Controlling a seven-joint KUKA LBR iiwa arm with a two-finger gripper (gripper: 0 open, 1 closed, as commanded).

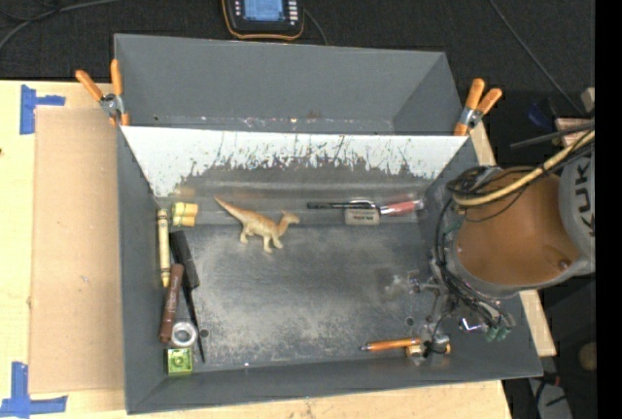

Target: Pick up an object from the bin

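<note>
Gripper (pixel 434 337) down in the lower-right corner of the bin (pixel 292 310).
It sits at the end of an orange pencil (pixel 389 346). Can't tell if it's released or clenched. Tan toy dinosaur (pixel 260 226) lies well apart.

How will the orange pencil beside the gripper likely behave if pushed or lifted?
The orange pencil looks thin and straight, so it is probably stiff and light. Lying flat on the bin floor, it may roll if nudged sideways.

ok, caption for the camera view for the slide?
Gripper in the bin's lower-right corner, at one end of an orange pencil; tan toy dinosaur lies apart.
</note>
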